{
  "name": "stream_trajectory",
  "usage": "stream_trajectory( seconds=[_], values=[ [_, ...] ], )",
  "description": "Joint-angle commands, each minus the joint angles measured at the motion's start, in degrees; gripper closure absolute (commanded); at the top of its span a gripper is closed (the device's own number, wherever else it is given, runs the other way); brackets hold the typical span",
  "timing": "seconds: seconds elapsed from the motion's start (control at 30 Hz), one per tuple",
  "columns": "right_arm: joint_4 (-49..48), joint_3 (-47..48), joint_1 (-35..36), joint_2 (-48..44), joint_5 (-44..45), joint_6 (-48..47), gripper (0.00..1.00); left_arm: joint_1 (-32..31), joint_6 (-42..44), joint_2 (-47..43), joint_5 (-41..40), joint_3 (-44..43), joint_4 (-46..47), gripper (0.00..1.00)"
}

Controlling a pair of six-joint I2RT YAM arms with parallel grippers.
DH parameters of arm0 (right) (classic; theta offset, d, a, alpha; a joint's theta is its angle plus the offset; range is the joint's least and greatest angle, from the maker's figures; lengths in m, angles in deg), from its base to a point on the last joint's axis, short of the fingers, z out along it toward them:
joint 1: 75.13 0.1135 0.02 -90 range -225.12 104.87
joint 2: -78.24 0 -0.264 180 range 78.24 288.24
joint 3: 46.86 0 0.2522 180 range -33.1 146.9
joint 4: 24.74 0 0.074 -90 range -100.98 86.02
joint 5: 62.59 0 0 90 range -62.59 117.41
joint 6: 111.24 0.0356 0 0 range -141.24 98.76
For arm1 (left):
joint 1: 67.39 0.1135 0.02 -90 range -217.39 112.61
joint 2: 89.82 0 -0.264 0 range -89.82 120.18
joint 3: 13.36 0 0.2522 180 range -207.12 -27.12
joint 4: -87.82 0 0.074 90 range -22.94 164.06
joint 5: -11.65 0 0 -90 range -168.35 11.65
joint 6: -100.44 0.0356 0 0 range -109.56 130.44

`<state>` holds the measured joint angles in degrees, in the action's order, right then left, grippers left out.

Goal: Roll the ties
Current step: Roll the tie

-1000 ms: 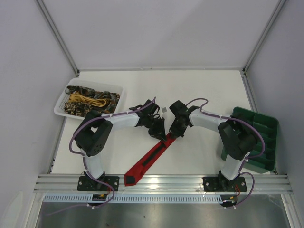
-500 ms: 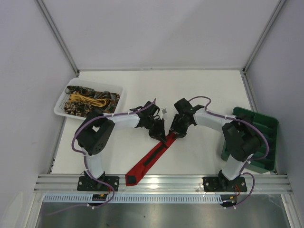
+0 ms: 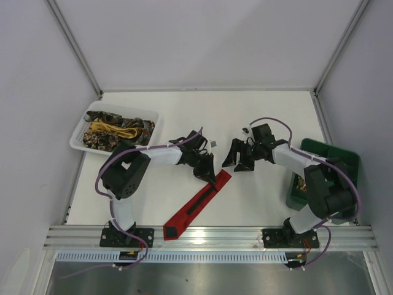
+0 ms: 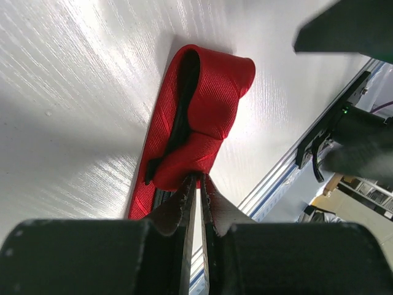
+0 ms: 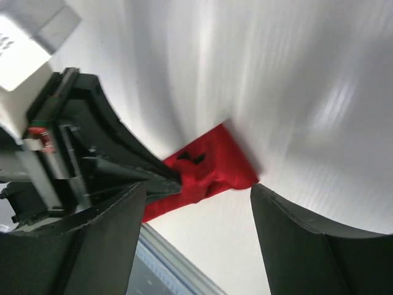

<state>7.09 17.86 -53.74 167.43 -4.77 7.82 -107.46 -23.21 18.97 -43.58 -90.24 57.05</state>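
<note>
Left gripper [image 4: 196, 178] was almost fully closed, pinching a layer of the red tie [image 4: 202, 117] just behind its folded end. The right gripper [image 3: 237, 160] stood wide open just beside that fold, holding nothing and not touching it. From the fold the tie ran flat and diagonal toward the rail [image 3: 209, 232], with its pointed end near this edge. I judged the rolling was only begun: one loose turn was made and nearly all the length was left. Farther left, more ties [image 3: 116, 130] lay tangled in the basket [image 3: 78, 136], not rolled. In the green tray [image 3: 344, 161] at the right something brown-gold showed, but I could not tell what. The table [image 3: 258, 117] was white and glossy, closed by plain pale walls [image 3: 202, 43].
</note>
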Motion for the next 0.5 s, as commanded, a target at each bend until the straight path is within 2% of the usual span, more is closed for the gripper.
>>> stream_trajectory(
  seconds=[0.0,0.2,0.47],
  values=[
    [-12.3,-2.5,-1.3,3.0,-7.8,-6.1,0.25,0.2,0.9,3.2,-5.7,0.2,-1.5,0.87],
    [-24.8,-7.4,-3.8,8.7,-13.3,-4.2,0.27,0.4,1.2,4.2,-5.7,-0.5,-1.8,0.87],
    [-38.5,-15.9,-5.7,10.6,-16.8,-1.3,0.31,0.6,2.1,4.6,-5.7,-1.0,-2.5,0.87]
  ],
)
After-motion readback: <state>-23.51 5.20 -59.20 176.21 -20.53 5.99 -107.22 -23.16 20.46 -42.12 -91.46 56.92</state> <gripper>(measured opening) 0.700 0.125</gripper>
